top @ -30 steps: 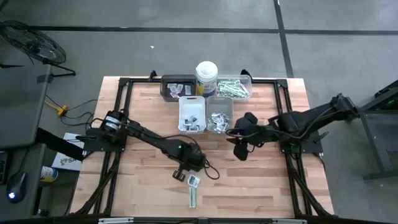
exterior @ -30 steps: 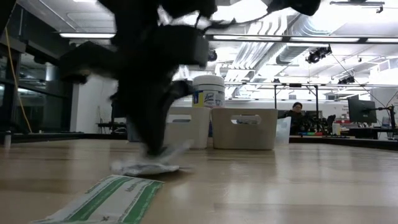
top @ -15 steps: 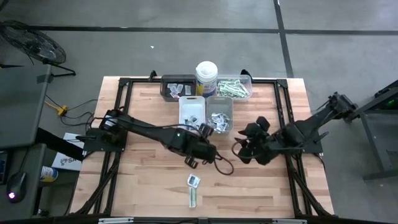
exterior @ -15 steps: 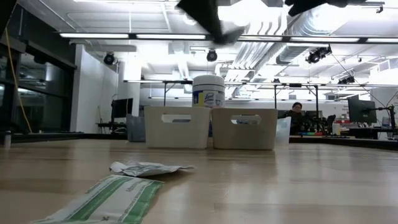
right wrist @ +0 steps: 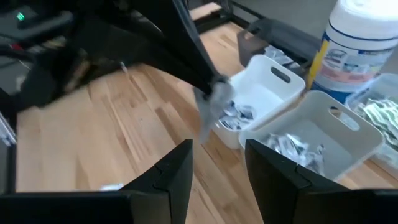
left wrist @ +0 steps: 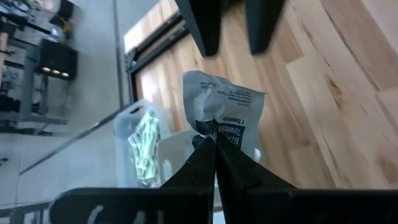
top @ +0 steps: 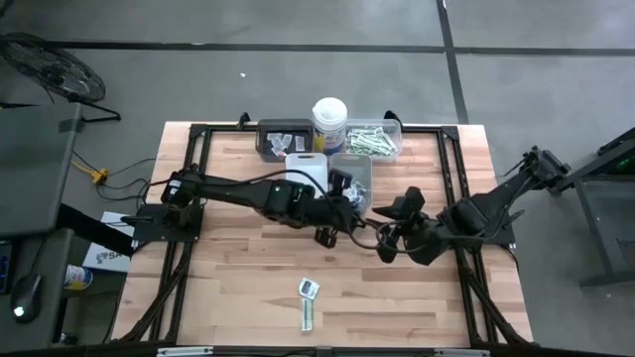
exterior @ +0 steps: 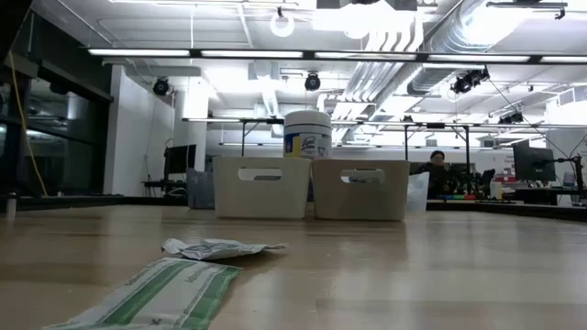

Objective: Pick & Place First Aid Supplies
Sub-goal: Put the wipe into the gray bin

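The left gripper (left wrist: 214, 134) is clenched on a crumpled white sachet (left wrist: 222, 110) printed with dark lettering, pinching it by its lower edge so the packet stands up from the fingertips. In the high view this gripper (top: 349, 190) hangs over the grey tray (top: 351, 169), at the tray's near end, with the white tray (top: 310, 167) just beside it on the side of its own arm. From the right wrist, the held sachet (right wrist: 216, 99) dangles above the table in front of the white tray's (right wrist: 264, 87) near wall, and the grey tray (right wrist: 348, 134) with its heap of sachets lies to its right. The right gripper (top: 389, 235) waits close by, to the right of the left one, its fingers (right wrist: 177, 165) spread apart with nothing between them. Farther behind the trays stand the white canister (top: 328, 123), a dark tray (top: 281, 138) and a clear tray (top: 374, 139) of green strips. Well away from both grippers, toward the table's front edge, one sachet (top: 310, 288) lies flat on the wood with a green-and-white strip (top: 307, 314) just beside it; the low view shows the same sachet (exterior: 220, 247) and strip (exterior: 156, 295).
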Tool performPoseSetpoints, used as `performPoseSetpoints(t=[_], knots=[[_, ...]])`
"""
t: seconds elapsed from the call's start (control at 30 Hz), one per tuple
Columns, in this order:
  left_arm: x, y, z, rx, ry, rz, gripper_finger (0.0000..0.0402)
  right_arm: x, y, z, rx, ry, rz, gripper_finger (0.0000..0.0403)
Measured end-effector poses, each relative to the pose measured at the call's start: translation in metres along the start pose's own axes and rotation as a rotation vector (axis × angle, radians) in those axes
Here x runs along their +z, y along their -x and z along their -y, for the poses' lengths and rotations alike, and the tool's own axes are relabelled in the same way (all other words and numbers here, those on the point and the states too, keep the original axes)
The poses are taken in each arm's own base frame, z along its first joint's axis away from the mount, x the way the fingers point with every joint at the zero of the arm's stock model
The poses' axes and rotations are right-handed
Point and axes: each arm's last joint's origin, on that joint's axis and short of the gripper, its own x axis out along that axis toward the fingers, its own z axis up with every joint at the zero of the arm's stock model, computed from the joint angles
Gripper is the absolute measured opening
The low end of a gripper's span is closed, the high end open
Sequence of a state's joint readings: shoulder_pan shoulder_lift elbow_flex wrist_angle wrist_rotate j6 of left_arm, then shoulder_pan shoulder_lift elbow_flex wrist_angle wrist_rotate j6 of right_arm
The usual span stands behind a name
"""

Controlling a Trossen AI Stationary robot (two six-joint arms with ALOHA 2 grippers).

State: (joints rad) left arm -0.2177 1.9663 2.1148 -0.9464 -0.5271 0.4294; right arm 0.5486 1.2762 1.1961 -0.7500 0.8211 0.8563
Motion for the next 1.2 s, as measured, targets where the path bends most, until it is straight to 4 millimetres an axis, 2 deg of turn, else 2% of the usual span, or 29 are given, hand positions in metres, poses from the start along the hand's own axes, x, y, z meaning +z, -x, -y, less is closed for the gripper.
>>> performPoseSetpoints(t=[0.3, 0.53, 0.63, 0.83, 1.03, 1.2], knots=[[0.009, 0.004, -0.008, 0.055, 0.013, 0.072, 0.0, 0.009, -0.009, 0.005, -0.02, -0.082, 0.022, 0.014], [0.009, 0.004, -0.008, 0.056, 0.01, 0.073, 0.0, 0.018, -0.016, 0.004, 0.042, -0.052, 0.022, 0.0137], [0.009, 0.004, -0.008, 0.056, 0.01, 0.074, 0.0, 0.02, -0.019, 0.006, 0.042, -0.048, 0.011, 0.0115], [0.009, 0.004, -0.008, 0.053, -0.003, 0.073, 0.0, 0.022, -0.022, 0.009, 0.036, -0.034, 0.008, 0.0012], [0.008, 0.004, -0.007, 0.047, -0.023, 0.065, 0.0005, 0.023, -0.025, 0.01, 0.069, -0.033, -0.03, 0.0005], [0.004, 0.004, -0.007, 0.06, -0.098, 0.012, 0.0047, 0.023, -0.028, 0.015, 0.049, -0.035, -0.063, 0.0003]])
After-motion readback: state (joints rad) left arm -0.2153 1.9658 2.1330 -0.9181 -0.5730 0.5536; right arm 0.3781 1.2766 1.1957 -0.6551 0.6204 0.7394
